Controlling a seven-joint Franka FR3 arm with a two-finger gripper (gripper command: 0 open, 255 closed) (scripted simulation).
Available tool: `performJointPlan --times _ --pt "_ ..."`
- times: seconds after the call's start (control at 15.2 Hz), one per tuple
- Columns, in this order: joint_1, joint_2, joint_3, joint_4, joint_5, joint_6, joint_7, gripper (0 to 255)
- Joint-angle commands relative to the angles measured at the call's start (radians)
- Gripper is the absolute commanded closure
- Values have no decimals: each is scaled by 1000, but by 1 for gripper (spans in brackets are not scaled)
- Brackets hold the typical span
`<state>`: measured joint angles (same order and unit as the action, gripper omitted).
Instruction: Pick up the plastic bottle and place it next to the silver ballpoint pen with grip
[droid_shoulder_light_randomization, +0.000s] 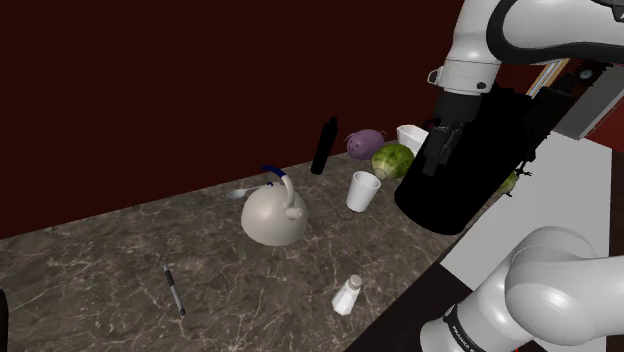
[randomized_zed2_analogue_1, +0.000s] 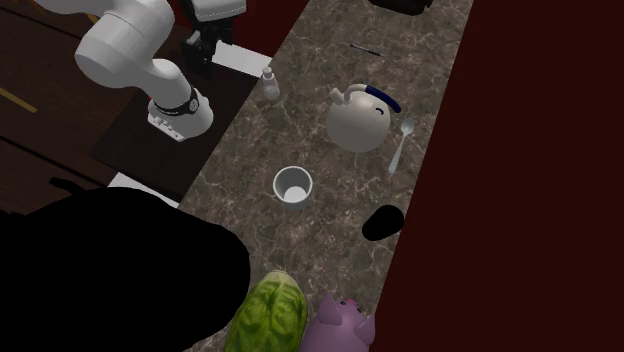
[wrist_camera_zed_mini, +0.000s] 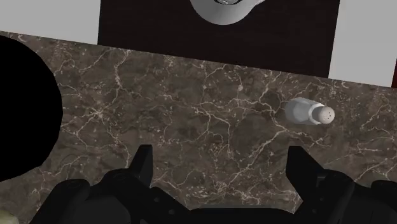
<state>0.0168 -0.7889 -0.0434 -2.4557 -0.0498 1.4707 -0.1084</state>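
The bottle (droid_shoulder_light_randomization: 324, 147) is tall and black and stands upright at the counter's far edge; from above it is a dark oval (randomized_zed2_analogue_1: 383, 222). The silver pen (droid_shoulder_light_randomization: 174, 291) with a dark grip lies on the marble far toward the shoulder view's left, also (randomized_zed2_analogue_1: 364, 48). My gripper (wrist_camera_zed_mini: 221, 167) is open, its fingers wide apart over bare marble with nothing between them. It hangs high above the counter's near edge (droid_shoulder_light_randomization: 435, 165), well to the shoulder view's right of the bottle and far from the pen.
A pale kettle (droid_shoulder_light_randomization: 273, 212) with a blue handle and a spoon (droid_shoulder_light_randomization: 240, 191) lie between bottle and pen. A white cup (droid_shoulder_light_randomization: 363, 190), a cabbage (droid_shoulder_light_randomization: 392, 160), a pink piggy bank (droid_shoulder_light_randomization: 365, 142) and a white shaker (wrist_camera_zed_mini: 308, 112) stand nearby. A big black rounded object (droid_shoulder_light_randomization: 455, 195) sits under the arm.
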Motion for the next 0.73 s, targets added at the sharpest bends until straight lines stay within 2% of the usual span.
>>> performJointPlan --times 0.0,0.66 --pt "0 0 0 0 0 0 0 0" --pt "-37 317 -17 97 19 324 100 0"
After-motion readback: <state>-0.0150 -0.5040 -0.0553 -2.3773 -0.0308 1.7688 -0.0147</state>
